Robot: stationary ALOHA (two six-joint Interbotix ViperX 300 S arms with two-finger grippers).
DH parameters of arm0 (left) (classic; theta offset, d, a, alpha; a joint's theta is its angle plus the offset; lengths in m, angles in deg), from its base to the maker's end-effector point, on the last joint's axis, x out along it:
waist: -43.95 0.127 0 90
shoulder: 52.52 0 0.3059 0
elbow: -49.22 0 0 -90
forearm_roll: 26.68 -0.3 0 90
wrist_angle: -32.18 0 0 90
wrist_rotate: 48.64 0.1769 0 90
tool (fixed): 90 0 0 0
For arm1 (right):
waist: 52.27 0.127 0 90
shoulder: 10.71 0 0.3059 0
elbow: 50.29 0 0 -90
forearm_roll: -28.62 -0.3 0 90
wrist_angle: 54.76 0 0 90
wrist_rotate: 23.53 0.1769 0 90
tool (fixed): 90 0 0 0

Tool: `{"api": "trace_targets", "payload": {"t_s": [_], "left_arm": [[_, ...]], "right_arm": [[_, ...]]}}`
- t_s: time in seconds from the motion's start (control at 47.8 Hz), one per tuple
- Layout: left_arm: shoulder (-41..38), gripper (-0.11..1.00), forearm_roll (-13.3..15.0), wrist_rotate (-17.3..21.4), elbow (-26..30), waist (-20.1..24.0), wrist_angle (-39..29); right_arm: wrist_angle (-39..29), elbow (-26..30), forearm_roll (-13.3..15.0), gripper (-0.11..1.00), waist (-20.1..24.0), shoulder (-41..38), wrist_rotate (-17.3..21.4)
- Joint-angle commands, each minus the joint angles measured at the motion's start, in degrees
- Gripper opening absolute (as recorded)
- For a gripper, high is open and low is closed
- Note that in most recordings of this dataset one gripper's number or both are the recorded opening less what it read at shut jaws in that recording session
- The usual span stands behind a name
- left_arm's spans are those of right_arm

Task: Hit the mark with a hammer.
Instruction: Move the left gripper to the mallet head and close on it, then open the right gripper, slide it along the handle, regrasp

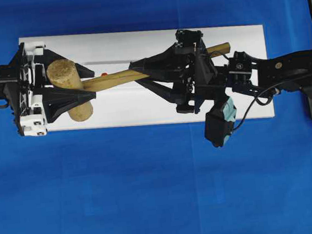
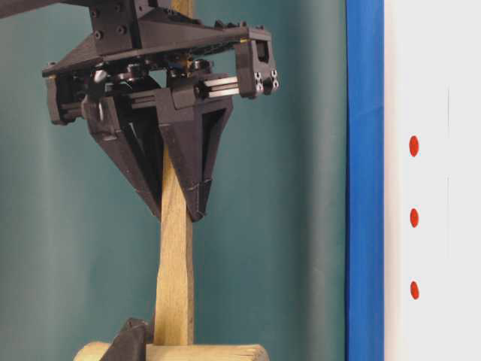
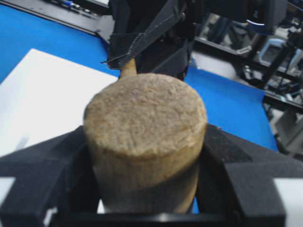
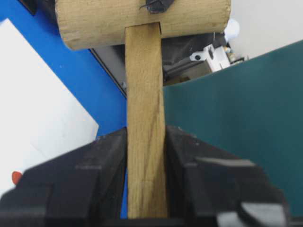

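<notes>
Blue cloth under a white board [image 1: 144, 110]; right gripper [image 4: 147, 179] pinches the stiff, light wooden hammer [image 1: 114, 79] mid-handle, left gripper [image 3: 144, 189] hugging its bulky head

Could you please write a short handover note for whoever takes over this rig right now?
Right end effector: shut on the handle of the hammer, which it holds off the white board.
Left end effector: fingers on both sides of the hammer's head, seemingly closed on it.
Red dots sit in a row on the raised strip; the mark among them cannot be told apart.
Done: hammer picked up.
Left: settle the grip, swing onto the mark.
</notes>
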Motion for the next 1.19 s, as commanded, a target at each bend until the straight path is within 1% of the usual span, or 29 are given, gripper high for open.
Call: {"api": "trace_targets", "payload": {"t_s": [0.0,0.084,0.167,0.23,0.376,0.418,0.46,0.502,0.606,0.69,0.732,0.774,0.795,0.816,0.878,0.941,1.066,1.108,1.129,1.171], "left_arm": [[0.4,0.43,-0.1,0.0,1.1,0.0,0.1],[0.6,0.43,-0.2,0.0,1.1,0.1,0.1],[0.9,0.43,-0.1,0.1,0.7,0.1,0.1],[1.1,0.43,-0.2,0.1,0.5,0.0,0.1],[1.8,0.43,-0.1,0.4,0.3,0.1,0.1],[1.8,0.43,-0.1,0.4,0.2,0.1,0.1],[1.8,0.43,-0.1,0.5,0.2,0.1,0.1],[1.8,0.43,-0.2,0.5,0.1,0.1,0.1],[1.8,0.43,-0.4,1.1,0.2,0.1,0.0],[1.8,0.43,-0.5,3.2,0.2,0.1,-0.6],[1.8,0.43,-0.5,4.7,0.2,0.1,-1.2],[1.9,0.43,-0.5,6.7,0.3,0.1,-1.9],[1.9,0.43,-0.5,7.6,0.3,0.1,-2.5],[1.9,0.43,-0.5,9.1,0.4,0.1,-3.2],[1.9,0.43,-0.5,11.8,0.4,0.0,-4.5],[1.8,0.43,-0.5,13.9,0.5,-0.1,-5.0],[1.9,0.43,-0.5,16.1,0.6,-0.4,-5.2],[1.9,0.43,-0.5,16.4,0.7,-0.4,-5.2],[1.9,0.43,-0.5,16.5,0.7,-0.4,-5.1],[1.9,0.43,-0.5,16.6,0.7,-0.4,-5.1]], "right_arm": [[0.4,2.5,-0.1,0.10,0.0,1.8,0.4],[-0.4,2.6,-0.1,0.12,0.0,1.8,0.4],[-0.8,2.7,-0.2,0.24,-0.1,1.8,0.4],[-1.0,2.6,-0.2,0.38,-0.1,1.8,0.4],[-1.0,2.5,-0.2,0.80,-0.1,1.9,0.1],[-1.0,2.3,-0.2,0.89,0.0,2.1,0.1],[-1.0,2.2,-0.2,0.96,0.0,2.3,0.1],[-1.0,2.0,-0.1,0.98,0.0,2.5,0.1],[-1.7,1.5,-0.2,0.97,0.0,3.1,0.4],[-3.2,1.3,-1.0,0.96,0.2,3.5,1.2],[-4.4,1.5,-2.5,0.96,0.4,3.8,2.3],[-6.3,1.9,-4.7,0.96,0.4,4.0,3.8],[-7.3,2.1,-6.2,0.96,0.4,4.2,4.5],[-9.0,2.5,-8.3,0.97,0.4,4.6,5.7],[-12.2,3.5,-13.1,0.96,0.4,5.3,7.8],[-15.7,4.3,-16.6,0.96,0.4,6.1,9.1],[-21.7,5.3,-22.1,0.96,-0.4,6.9,9.8],[-23.3,5.5,-24.0,0.96,-0.7,6.9,10.0],[-24.2,5.6,-25.4,0.96,-1.0,6.8,10.1],[-25.3,5.7,-26.8,0.96,-1.3,6.8,10.2]]}}
